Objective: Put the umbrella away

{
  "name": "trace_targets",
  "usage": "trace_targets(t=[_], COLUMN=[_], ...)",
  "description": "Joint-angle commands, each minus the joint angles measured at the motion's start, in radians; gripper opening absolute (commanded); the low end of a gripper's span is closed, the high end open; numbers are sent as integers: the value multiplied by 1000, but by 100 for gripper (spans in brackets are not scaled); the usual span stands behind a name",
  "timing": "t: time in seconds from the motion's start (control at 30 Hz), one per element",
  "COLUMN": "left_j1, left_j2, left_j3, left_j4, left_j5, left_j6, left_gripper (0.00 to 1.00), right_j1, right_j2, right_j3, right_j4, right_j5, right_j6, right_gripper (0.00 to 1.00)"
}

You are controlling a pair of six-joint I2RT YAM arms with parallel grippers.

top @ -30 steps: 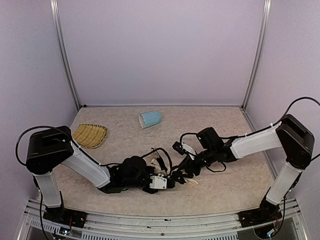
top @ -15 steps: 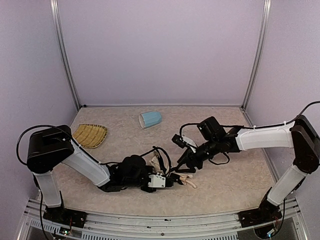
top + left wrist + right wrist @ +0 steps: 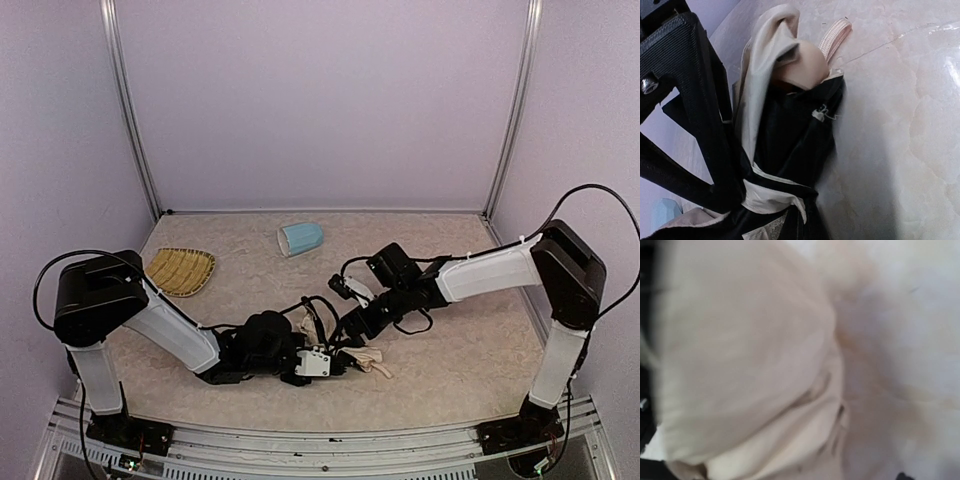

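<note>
The folded umbrella [image 3: 370,358] lies on the table between the two arms near the front middle. In the left wrist view its cream fabric and black lining [image 3: 790,140] run up from my jaws to the beige handle [image 3: 802,67] and the strap [image 3: 834,39]. My left gripper [image 3: 338,364] lies low on the table, shut on the bundle. My right gripper [image 3: 352,325] sits just behind the umbrella, right against it. Its fingers are hidden, and the right wrist view shows only blurred cream fabric [image 3: 750,365]. A black gripper part [image 3: 695,100] presses the bundle's left side.
A light-blue mug [image 3: 300,238] lies on its side at the back middle. A woven yellow tray [image 3: 180,270] sits at the left. Metal frame posts stand at the back corners, and purple walls close in three sides.
My right gripper has moved left and slightly back along the umbrella, closing in on my left gripper. The left arm and the umbrella's beige end have stayed put.
</note>
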Motion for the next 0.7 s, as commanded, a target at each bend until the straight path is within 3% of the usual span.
trace_targets(t=[0.0, 0.4, 0.67], left_j1=[3, 9, 8], left_j2=[-12, -16, -64], left_j3=[-13, -23, -65], left_j4=[-13, -13, 15], left_j5=[2, -30, -91], left_j6=[-10, -10, -35], left_gripper=[0, 0, 0], right_j1=[31, 53, 56], right_j2=[69, 149, 155], right_j3=[26, -11, 0], right_j4=[55, 35, 5], right_j5=[-8, 31, 83], right_j6=[36, 15, -13], right_gripper=[82, 69, 16])
